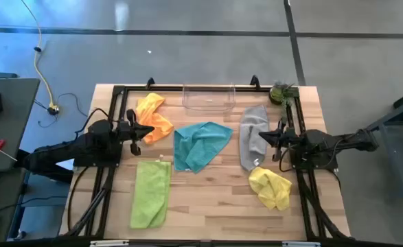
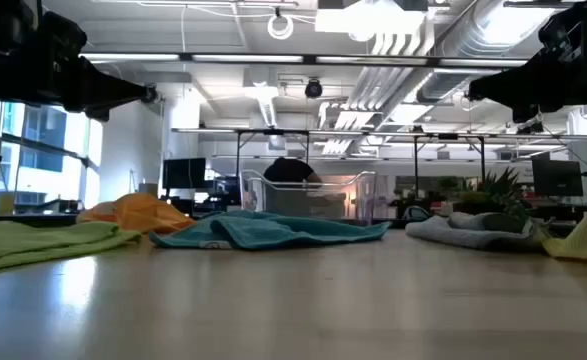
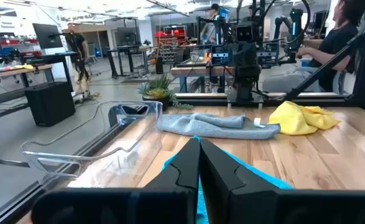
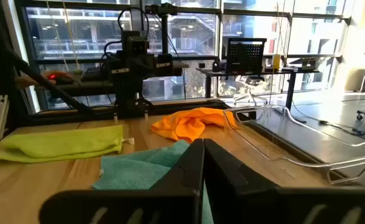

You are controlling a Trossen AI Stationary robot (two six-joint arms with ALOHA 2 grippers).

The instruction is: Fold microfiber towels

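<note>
Five microfiber towels lie loose on the wooden table (image 1: 215, 199). The orange towel (image 1: 153, 118) is crumpled at the far left, the teal towel (image 1: 200, 144) in the middle, the grey towel (image 1: 253, 136) at the far right, the yellow towel (image 1: 270, 187) near right, the lime green towel (image 1: 151, 192) near left. My left gripper (image 1: 148, 130) hangs shut above the orange towel, touching nothing. My right gripper (image 1: 264, 136) hangs shut over the grey towel, clear of it.
A clear plastic bin (image 1: 209, 97) stands at the table's far edge, with a small green plant (image 1: 281, 92) at the far right corner. Black frame rails (image 1: 112, 110) run along the left and right sides. Bare wood shows along the near edge between the green and yellow towels.
</note>
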